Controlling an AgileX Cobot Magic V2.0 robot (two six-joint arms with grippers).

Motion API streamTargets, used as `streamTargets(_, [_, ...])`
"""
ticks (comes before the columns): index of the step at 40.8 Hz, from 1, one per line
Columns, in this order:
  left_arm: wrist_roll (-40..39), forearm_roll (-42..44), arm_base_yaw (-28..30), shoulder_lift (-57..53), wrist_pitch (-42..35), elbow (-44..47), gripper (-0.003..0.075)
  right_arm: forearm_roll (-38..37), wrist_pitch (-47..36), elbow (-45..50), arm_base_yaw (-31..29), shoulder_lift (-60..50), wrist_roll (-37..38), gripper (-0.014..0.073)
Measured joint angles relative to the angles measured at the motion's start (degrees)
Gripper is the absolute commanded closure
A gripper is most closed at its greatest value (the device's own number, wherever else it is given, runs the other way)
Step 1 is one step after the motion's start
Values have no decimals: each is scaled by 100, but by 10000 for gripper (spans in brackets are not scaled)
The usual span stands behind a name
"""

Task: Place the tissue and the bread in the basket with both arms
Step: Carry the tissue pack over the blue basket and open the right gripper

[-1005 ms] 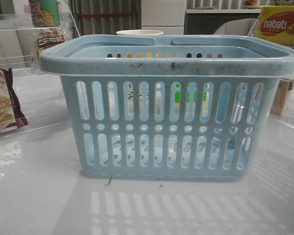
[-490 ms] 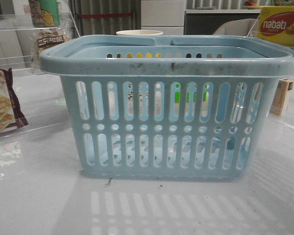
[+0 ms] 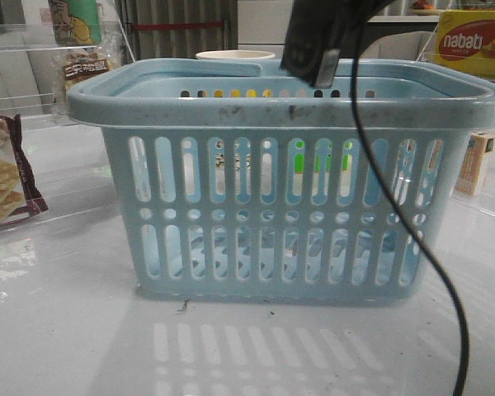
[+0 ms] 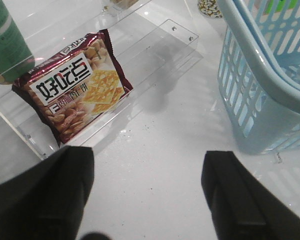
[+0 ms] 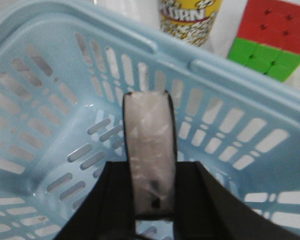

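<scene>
The pale blue basket [image 3: 289, 210] stands mid-table and also shows in the right wrist view [image 5: 50, 100] and left wrist view [image 4: 260, 85]. My right gripper [image 5: 150, 167] is shut on the tissue [image 5: 149, 135], a thin black-edged pack seen edge-on, above the inside of the basket. In the front view this gripper [image 3: 318, 58] hangs over the far rim. The bread [image 3: 87, 66], a maroon-edged cracker packet, lies on the clear tray at the left. My left gripper [image 4: 150, 165] is open and empty over bare table, between the cracker packet and the basket.
The maroon-edged cracker packet [image 4: 75, 90] lies on a clear acrylic tray at the left. A green bottle [image 4: 5, 45] stands beside it. A nabati box [image 3: 474, 41], a popcorn cup [image 5: 187, 17] and a colour cube [image 5: 270, 40] sit behind the basket. A black cable [image 3: 433, 272] hangs in front.
My right gripper with the dark pack and its cable has come into the front view above the basket's far rim. The basket has not moved.
</scene>
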Motion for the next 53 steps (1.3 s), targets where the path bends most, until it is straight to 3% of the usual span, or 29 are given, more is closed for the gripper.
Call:
streamTargets(3, [0, 0, 0, 0, 0, 0, 216, 174, -64, 0, 57, 287, 0, 352])
streamTargets(10, [0, 0, 0, 0, 0, 0, 216, 416, -186, 0, 77, 775, 0, 106])
streamTargets(13, [0, 0, 0, 0, 0, 0, 216, 429, -186, 0, 77, 856, 0, 64])
streamTargets(25, [0, 0, 0, 0, 0, 0, 216, 431, -116, 192, 116, 127, -117, 128])
streamTargets(33, [0, 0, 0, 0, 0, 0, 216, 442, -174, 1042, 242, -1381, -604, 141])
streamTargets(45, [30, 0, -3, 39, -326, 0, 215, 224, -142, 2275, 242, -3100, -722, 141])
streamTargets(53, [145, 0, -3, 517, -405, -244, 129, 199, 9, 2565, 242, -3510, -735, 141])
